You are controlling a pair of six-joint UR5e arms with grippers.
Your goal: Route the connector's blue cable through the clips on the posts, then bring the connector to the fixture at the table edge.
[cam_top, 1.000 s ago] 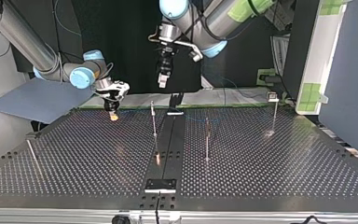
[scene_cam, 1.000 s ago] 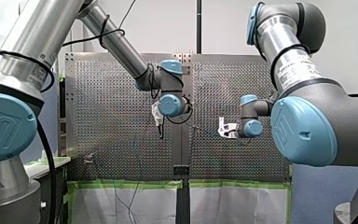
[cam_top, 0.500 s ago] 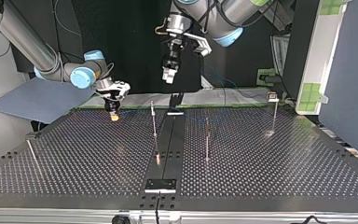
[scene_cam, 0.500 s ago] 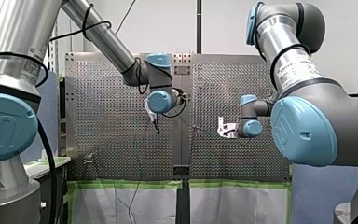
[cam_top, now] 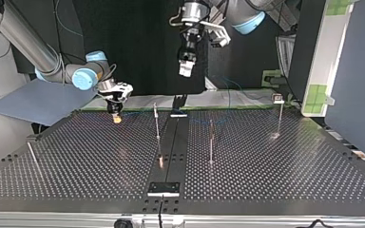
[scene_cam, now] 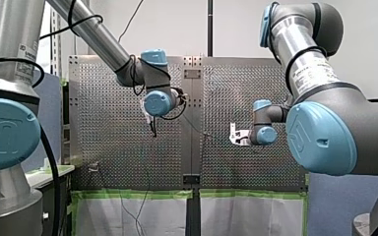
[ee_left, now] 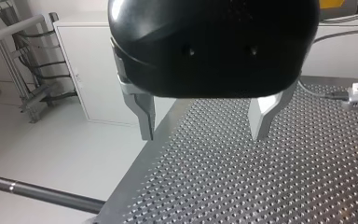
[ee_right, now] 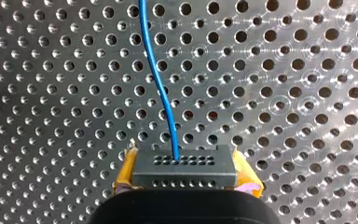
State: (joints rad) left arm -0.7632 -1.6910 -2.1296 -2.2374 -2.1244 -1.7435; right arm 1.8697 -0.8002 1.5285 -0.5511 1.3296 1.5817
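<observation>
- Jaws of the left gripper stand spread wide; the two metal fingers have nothing between them.
- Left wrist view: that gripper hangs clear above the perforated table, near one of its edges.
- Top view: the left arm enters at the upper right. Its gripper is high over the far side of the table, above the far end of the black strip that runs down the middle.
- Jaws of the right gripper are pinching the connector, a dark grey block with two rows of small holes, held between yellow pads.
- From the middle of the connector's upper row the blue cable runs ahead of the gripper in a gentle curve over the table's holes.
- Top view: the right gripper sits low, just above the table near its far edge, at the view's left. The connector is too small to make out there.
- Uprights on the table, top view: one near the left edge, one just left of the strip, one just right of it, and a right post further right, with a small clip at its top.
- Whether the cable sits in any clip cannot be told.
- At the near end of the strip lies a black plate, by the table's near edge — well apart from both grippers.
</observation>
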